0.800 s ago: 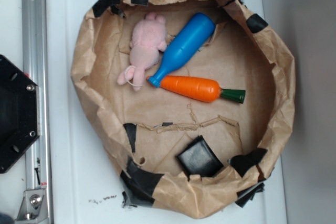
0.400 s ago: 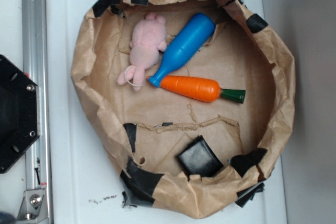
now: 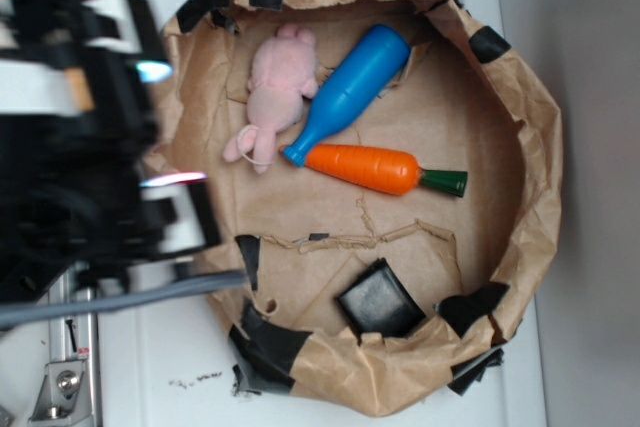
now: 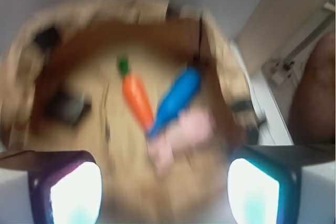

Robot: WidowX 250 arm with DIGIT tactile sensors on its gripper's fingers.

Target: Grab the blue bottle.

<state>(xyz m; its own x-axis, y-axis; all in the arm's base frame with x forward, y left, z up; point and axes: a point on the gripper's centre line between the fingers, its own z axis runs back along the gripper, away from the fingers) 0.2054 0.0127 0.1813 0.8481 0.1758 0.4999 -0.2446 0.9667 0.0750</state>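
- Blue bottle [image 3: 350,95] lies diagonally, neck toward the pink plush [image 3: 277,88], base toward the far rim.
- Gripper [image 4: 165,182]: jaws spread apart, empty, well short of the bottle.

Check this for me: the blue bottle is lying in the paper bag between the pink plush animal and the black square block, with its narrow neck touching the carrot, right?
Not quite. The blue bottle lies between the pink plush animal and the orange carrot, not the black square block, which sits apart near the rim of the paper bag. The exterior view shows this. Its neck does meet the carrot's pointed end.
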